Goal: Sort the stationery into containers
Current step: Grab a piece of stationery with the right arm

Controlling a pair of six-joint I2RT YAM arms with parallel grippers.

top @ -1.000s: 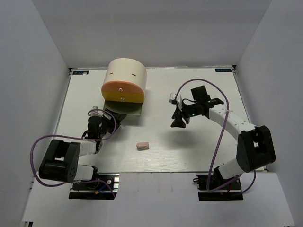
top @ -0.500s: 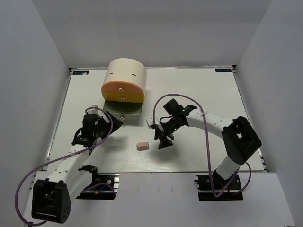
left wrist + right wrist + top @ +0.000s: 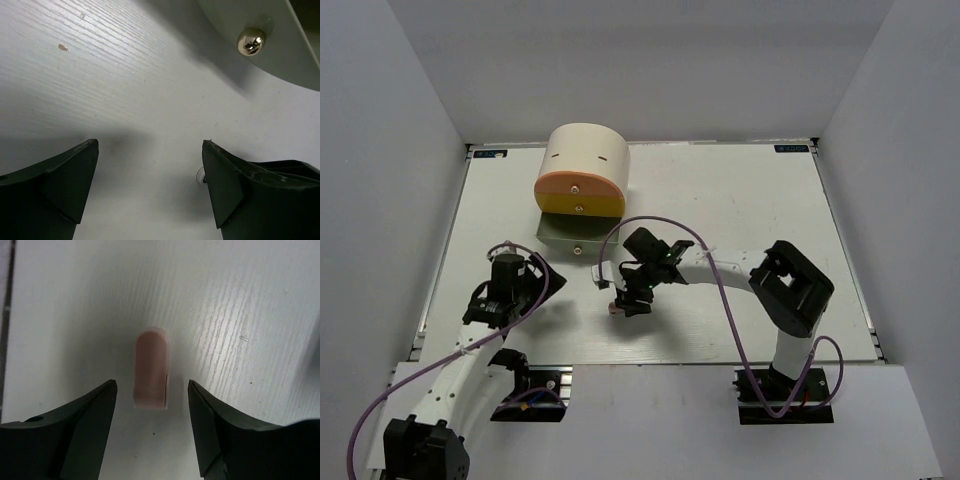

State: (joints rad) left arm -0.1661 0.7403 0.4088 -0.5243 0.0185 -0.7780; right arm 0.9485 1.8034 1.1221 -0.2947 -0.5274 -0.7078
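Observation:
A pinkish eraser block (image 3: 151, 369) lies flat on the white table, just ahead of and between the fingertips of my right gripper (image 3: 152, 390), which is open and not touching it. In the top view the right gripper (image 3: 628, 298) hangs over the eraser (image 3: 615, 309), hiding most of it. The cream half-cylinder chest (image 3: 585, 155) stands at the back left, with an orange drawer (image 3: 578, 186), a yellow drawer (image 3: 582, 207) and a lower drawer (image 3: 575, 235) pulled out. My left gripper (image 3: 542, 272) is open and empty, left of that drawer. No highlighters or pens are in view.
In the left wrist view the open left gripper (image 3: 150, 150) is low over bare table, with the pulled-out drawer's round metal knob (image 3: 251, 41) at the upper right. The right arm's purple cable (image 3: 720, 290) loops over the table's middle.
My right arm has swung from the right middle of the table left and nearer, and now its open jaws straddle the eraser. My left gripper has drawn back from the drawer towards the near left.

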